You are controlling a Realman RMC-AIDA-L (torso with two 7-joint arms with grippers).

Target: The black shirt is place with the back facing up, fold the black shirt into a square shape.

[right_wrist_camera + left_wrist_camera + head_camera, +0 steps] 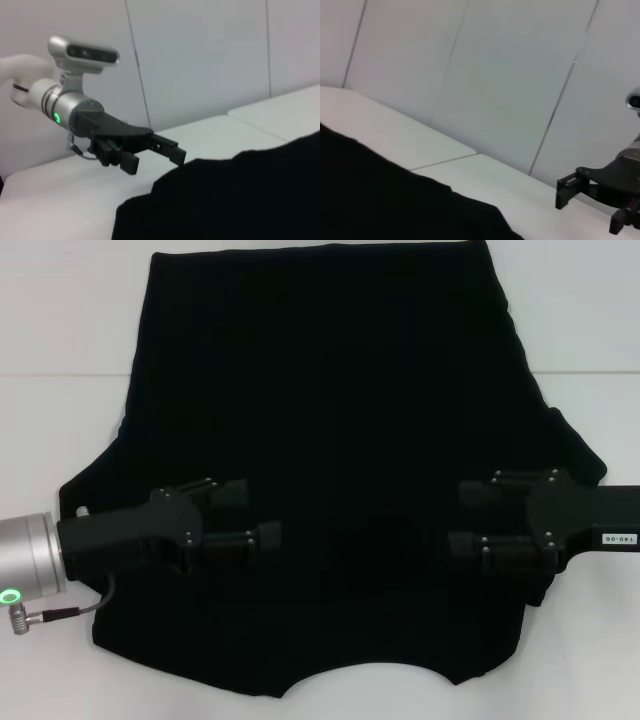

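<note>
Large plain black soft cloth shirt point(340, 440), neckline at 6 o'clock, lies flat; left gripper point(255, 514) at 8 and right gripper point(470, 518) at 4 hover, released, seemingly poised to pinch for folding.

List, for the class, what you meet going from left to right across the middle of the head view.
Silver wrist of the left arm → left end effector, open over the black shirt → right end effector, open → labelled right arm.
</note>
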